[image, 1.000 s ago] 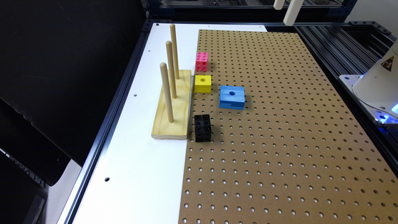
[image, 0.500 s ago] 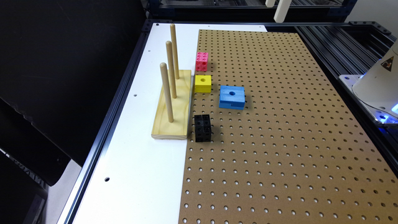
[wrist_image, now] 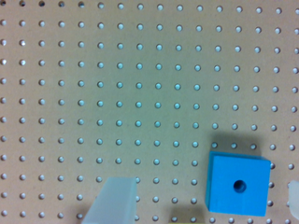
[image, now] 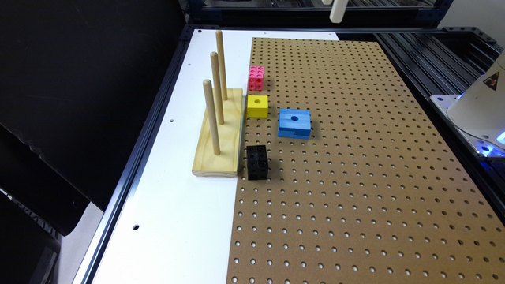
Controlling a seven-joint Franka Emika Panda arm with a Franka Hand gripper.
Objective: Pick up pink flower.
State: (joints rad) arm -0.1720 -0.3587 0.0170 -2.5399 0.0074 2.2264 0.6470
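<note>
The pink flower [image: 256, 77] sits on the brown pegboard [image: 355, 177], close to its edge beside the white strip [image: 177, 205] and toward the far end. Just nearer along that edge stands a yellow block [image: 257, 105], then a black block [image: 257, 162]; a blue block [image: 294, 123] lies further in. A wooden peg stand [image: 218, 132] rests on the white strip. The gripper [wrist_image: 201, 205] hangs over the pegboard, fingers [wrist_image: 114, 198] spread apart, nothing between them.

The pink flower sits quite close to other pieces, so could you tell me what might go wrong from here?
The pink flower lies just behind the yellow block and near the wooden peg stand; a descending gripper might bump either. The similar black holed block could be mistaken for it.
</note>
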